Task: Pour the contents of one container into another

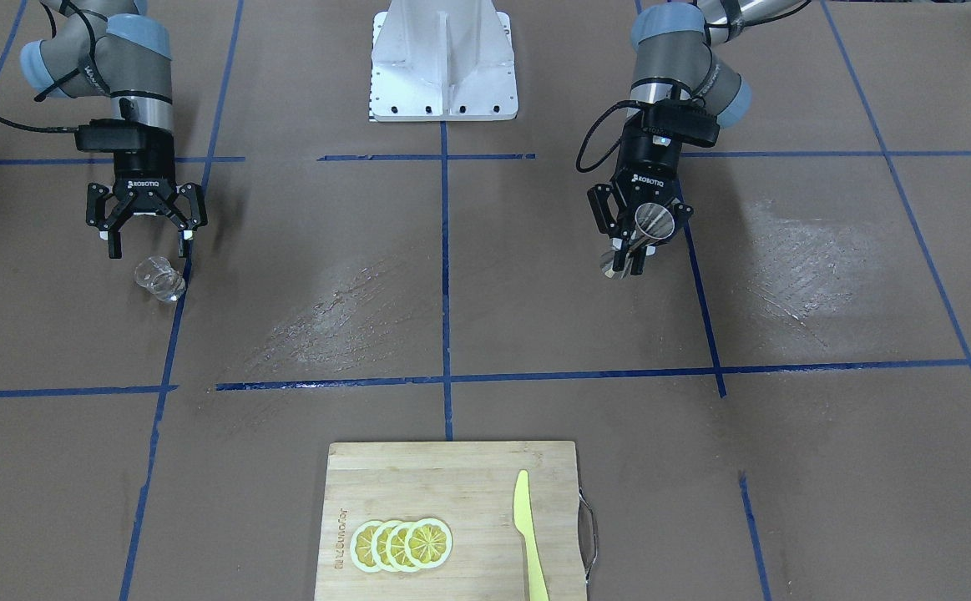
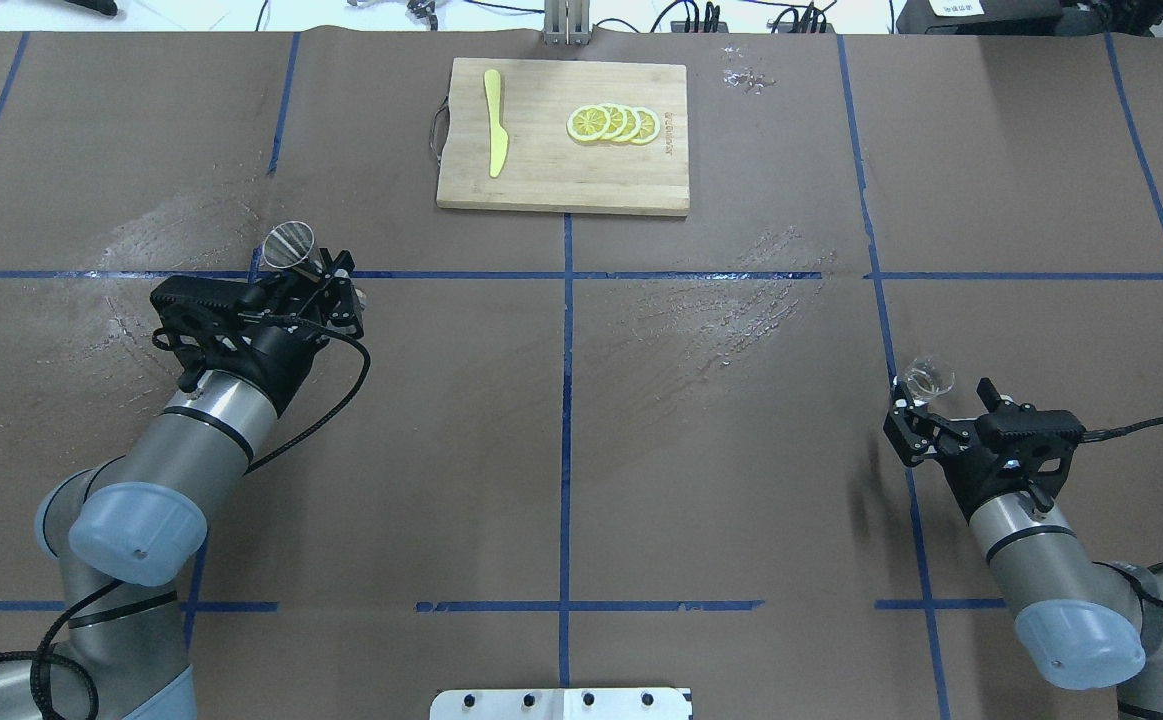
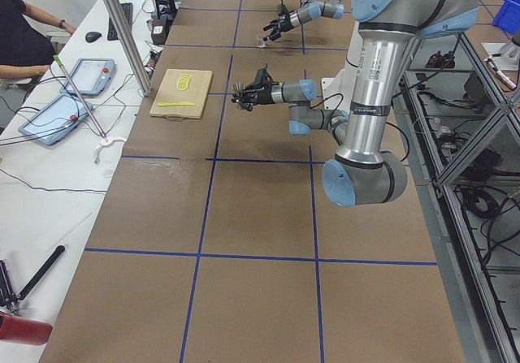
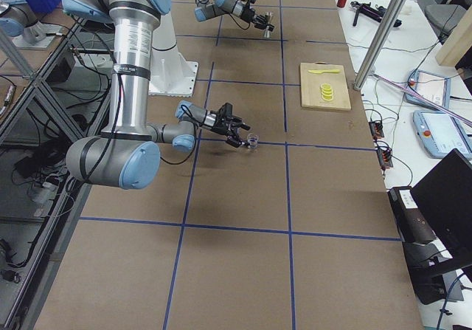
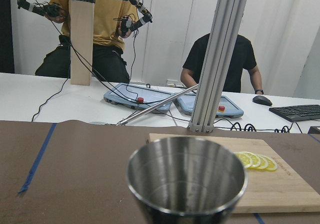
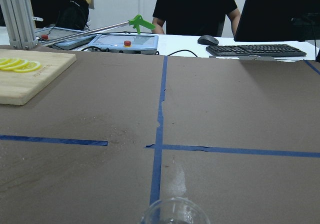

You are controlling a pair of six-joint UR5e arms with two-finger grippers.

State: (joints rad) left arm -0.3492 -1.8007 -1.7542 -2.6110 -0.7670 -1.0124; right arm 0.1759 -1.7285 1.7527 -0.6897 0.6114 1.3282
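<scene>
One jigger (image 1: 654, 222) in left tool (image 1: 629, 255); glass cup (image 1: 159, 278) seemingly just beyond right tool (image 1: 149, 247)

Overhead looks forward from behind the robot, front-facing steeply back — both share the cutting board (image 1: 452, 484); wrist cameras sit low

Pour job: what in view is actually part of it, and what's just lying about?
Part of the job:
- clear glass cup, just ahead of the open right claw
- steel jigger, gripped in the left claw

Lying about:
- wooden cutting board
- lemon slices
- yellow knife
</scene>
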